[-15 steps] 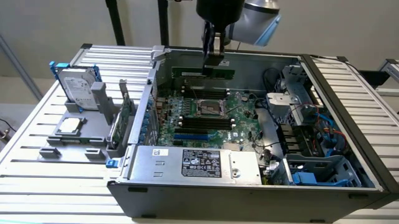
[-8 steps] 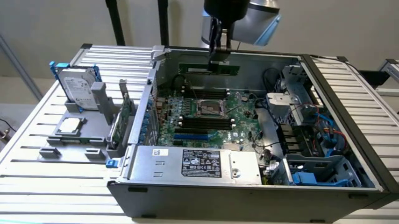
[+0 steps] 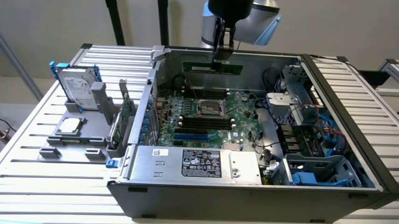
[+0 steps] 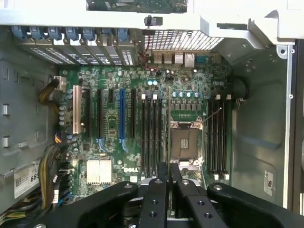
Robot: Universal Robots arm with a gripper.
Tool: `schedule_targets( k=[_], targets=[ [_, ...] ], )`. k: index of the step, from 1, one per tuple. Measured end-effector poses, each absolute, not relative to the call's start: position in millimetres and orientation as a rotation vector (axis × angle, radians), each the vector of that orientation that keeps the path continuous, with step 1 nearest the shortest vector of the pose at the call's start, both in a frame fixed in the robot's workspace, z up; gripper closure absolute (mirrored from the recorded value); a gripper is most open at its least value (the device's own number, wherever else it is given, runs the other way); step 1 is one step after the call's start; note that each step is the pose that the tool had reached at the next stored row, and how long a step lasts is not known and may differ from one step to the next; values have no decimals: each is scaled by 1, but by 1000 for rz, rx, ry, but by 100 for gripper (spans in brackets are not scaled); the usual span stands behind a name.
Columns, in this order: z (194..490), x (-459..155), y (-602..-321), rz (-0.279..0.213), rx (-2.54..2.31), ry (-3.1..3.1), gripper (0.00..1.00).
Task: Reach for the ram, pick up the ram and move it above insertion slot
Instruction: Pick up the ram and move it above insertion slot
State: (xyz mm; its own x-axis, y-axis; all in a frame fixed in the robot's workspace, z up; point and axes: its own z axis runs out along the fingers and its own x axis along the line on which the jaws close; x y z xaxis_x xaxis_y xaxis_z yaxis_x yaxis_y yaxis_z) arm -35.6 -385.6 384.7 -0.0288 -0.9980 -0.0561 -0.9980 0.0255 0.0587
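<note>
the hand (image 3: 221,59) hangs over the back of the open computer case (image 3: 349,140), at about twelve o'clock in the exterior view, and its fingers are pinched shut on the ram (image 3: 215,68). the ram is off the desk (image 3: 37,186) and in the air: a long, thin green stick held level, broad face toward the camera, with the hand's grip at roughly its middle and both ends sticking out to either side. in the wrist view the two dark fingers (image 4: 161,190) stand close together at six o'clock, with only a narrow gap between them.

below it lies the motherboard (image 4: 114,123), with the cpu socket (image 4: 184,142) near the centre and banks of long black memory slots (image 4: 152,137) on either side of it; the ram hovers well above these and touches none of them.

as a thing to handle, the ram looks light and stiff but delicate: a bare board that would not bend much before harm. the safe hold seems to be on its broad faces near the middle, as here, keeping off the contact edge; a centred grip should also keep it from tipping.

on the desk at nine o'clock, a hard drive (image 3: 80,86) stands in a grey holder (image 3: 68,135).
</note>
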Motion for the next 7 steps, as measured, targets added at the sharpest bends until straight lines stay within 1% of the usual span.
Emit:
schedule_targets(
  k=[7],
  targets=[
    [385, -35, -385, -127, 2185, -2253, 87]
  ],
)
